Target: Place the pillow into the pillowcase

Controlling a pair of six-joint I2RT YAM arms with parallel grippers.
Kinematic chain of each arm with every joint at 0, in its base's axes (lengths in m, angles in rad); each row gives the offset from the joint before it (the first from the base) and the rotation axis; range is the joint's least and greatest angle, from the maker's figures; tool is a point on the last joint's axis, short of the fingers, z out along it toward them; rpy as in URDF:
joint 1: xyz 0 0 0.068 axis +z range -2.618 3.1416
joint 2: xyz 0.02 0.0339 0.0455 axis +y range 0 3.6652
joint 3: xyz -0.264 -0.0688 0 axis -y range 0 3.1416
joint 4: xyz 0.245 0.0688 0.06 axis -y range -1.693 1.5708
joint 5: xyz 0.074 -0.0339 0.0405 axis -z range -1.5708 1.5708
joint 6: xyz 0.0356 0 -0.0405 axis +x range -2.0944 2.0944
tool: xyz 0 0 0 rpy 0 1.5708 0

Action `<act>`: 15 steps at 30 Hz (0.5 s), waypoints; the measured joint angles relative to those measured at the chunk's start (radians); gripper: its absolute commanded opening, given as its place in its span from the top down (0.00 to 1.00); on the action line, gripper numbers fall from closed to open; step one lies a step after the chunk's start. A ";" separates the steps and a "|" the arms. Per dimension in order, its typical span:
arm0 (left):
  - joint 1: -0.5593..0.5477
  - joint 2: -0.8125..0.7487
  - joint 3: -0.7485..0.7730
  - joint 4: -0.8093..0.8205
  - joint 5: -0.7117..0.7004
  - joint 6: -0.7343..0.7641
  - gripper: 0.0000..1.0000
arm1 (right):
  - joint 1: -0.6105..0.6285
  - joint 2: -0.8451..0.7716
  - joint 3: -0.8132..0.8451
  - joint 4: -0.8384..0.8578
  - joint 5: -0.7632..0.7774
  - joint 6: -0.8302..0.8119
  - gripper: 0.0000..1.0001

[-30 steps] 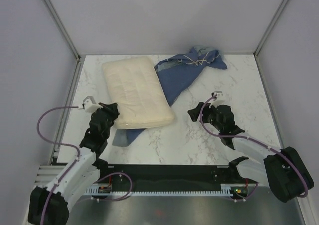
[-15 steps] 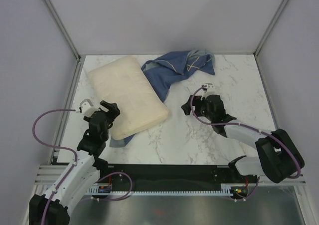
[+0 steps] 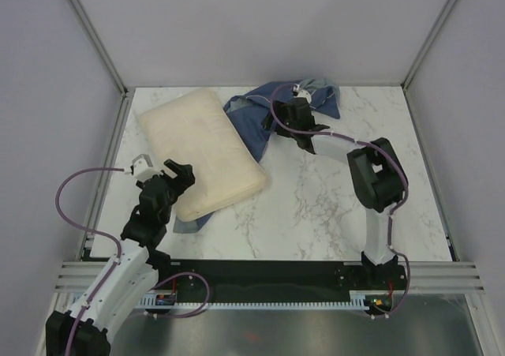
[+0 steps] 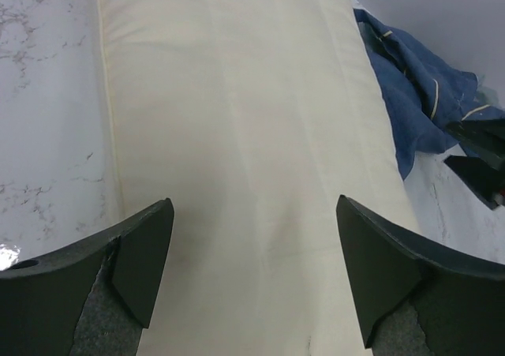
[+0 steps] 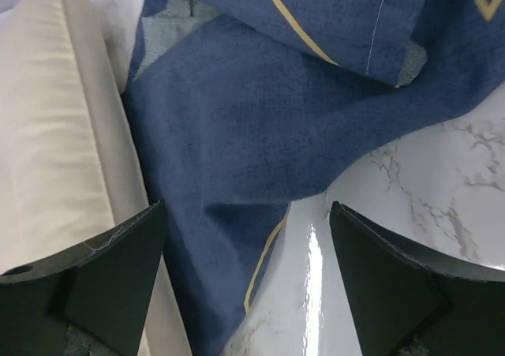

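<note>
1. Black fingers (image 4: 146,253) of the left gripper (image 3: 177,176) stand nearest, spread wide with nothing clasped between them.
2. Just behind that gripper, toward its arm, a blue corner of the pillowcase (image 3: 260,123) pokes out from under the near end of the pillow (image 3: 201,155), flat on the white marble table (image 3: 316,206).
3. The pillow lies under and straight ahead of the left gripper (image 4: 252,253). In the wrist view its cream length (image 4: 245,119) runs away between the spread fingers, wider than the gap between them. Bare table (image 4: 47,95) lies off to the gripper's left and blue cloth (image 4: 410,88) ahead to its right.
4. Farther back, the right gripper (image 3: 298,113) reaches across the table on a stretched arm. Its fingers (image 5: 118,277) are also wide apart and hold nothing.
5. Under this gripper (image 5: 245,269) and ahead of it spreads the pillowcase (image 5: 260,119), dark denim with thin yellow lines. The pillow's long edge (image 5: 55,135) lies against the cloth by one finger, with glossy marble (image 5: 442,166) by the other. I cannot tell whether the fingertips touch the cloth.
6. Beyond the right gripper, the rest of the pillowcase is bunched at the table's far edge, with some paler grey-blue lining turned out.
</note>
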 measured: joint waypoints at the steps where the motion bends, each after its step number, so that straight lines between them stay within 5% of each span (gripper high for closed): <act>1: 0.000 0.003 0.000 0.005 0.006 0.007 0.09 | 0.002 0.053 0.039 -0.006 -0.002 0.016 0.07; 3: 0.000 0.018 -0.001 0.019 0.025 0.021 0.09 | 0.008 0.162 0.117 -0.023 -0.003 0.042 0.10; 5: 0.000 0.043 -0.001 0.034 0.042 0.031 0.10 | 0.019 0.245 0.179 -0.043 -0.003 0.058 0.23; 6: 0.000 0.056 -0.001 0.039 0.048 0.035 0.11 | 0.027 0.278 0.218 -0.024 0.001 0.063 0.50; 10: 0.000 0.113 -0.001 0.051 0.073 0.050 0.13 | 0.050 0.332 0.307 -0.055 -0.016 0.076 1.00; 15: 0.000 0.124 -0.001 0.060 0.090 0.066 0.14 | 0.063 0.259 0.215 -0.074 0.005 0.048 1.00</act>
